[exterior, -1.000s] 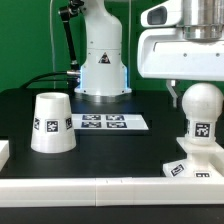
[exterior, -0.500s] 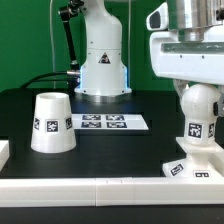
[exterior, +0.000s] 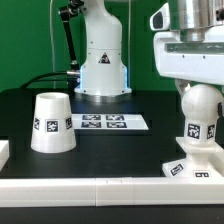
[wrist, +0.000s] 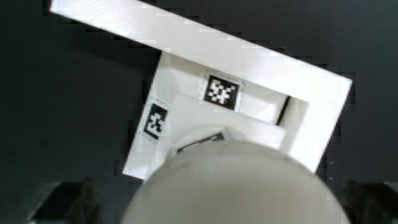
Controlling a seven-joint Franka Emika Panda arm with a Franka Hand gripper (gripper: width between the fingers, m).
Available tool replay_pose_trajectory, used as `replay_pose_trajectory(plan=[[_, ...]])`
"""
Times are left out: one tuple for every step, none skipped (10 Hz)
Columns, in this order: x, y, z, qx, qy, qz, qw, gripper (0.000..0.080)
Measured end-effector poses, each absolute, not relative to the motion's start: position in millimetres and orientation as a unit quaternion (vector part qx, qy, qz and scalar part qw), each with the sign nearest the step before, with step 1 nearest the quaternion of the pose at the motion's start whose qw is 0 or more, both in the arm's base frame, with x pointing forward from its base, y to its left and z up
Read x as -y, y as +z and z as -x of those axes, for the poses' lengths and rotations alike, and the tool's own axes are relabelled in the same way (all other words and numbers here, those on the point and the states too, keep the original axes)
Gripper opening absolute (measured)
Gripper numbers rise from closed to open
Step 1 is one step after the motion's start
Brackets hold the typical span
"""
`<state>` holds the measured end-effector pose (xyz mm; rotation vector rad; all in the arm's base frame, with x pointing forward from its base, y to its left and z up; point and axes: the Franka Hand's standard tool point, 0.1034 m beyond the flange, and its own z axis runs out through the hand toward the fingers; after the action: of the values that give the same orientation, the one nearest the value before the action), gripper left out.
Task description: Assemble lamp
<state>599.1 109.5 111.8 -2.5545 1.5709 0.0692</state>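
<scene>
The white ball bulb (exterior: 201, 108) stands upright on the stepped square base (exterior: 190, 166) at the exterior view's right, near the front edge. My gripper (exterior: 197, 90) is lowered over the top of the bulb, with a finger on either side and its jaws open. In the wrist view the bulb (wrist: 222, 185) fills the space between the two dark fingers (wrist: 71, 200), with gaps on both sides, and the tagged base (wrist: 249, 95) lies beneath it. The cone shade (exterior: 52, 122) stands apart on the black table at the exterior view's left.
The marker board (exterior: 100, 122) lies flat mid-table behind the shade. The robot's own pedestal (exterior: 100, 65) stands at the back. A white rail (exterior: 100, 190) runs along the table's front edge, with a white block (exterior: 3, 152) at the far left.
My gripper turned and opened wider, and still straddles the bulb's top. The bulb has turned in place; the base and shade have not moved.
</scene>
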Motion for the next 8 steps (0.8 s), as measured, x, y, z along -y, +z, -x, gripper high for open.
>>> replay_pose_trajectory(plan=[[-110.0,112.1,-599.4,-0.476,0.018,0.876,0.07,0.0697],[-111.2,112.9,-599.6,-0.41,0.012,0.909,0.067,0.0697],[-112.7,113.8,-599.7,-0.369,0.012,0.927,0.067,0.0699],[-113.6,114.4,-599.3,-0.337,0.012,0.939,0.066,0.0699],[-112.8,114.0,-599.0,-0.312,0.011,0.948,0.066,0.0699],[-112.4,113.9,-599.0,-0.275,0.008,0.959,0.067,0.0699],[-112.1,113.8,-598.9,-0.232,0.005,0.97,0.067,0.0699],[-111.9,113.7,-598.9,-0.198,0.003,0.978,0.067,0.0699]])
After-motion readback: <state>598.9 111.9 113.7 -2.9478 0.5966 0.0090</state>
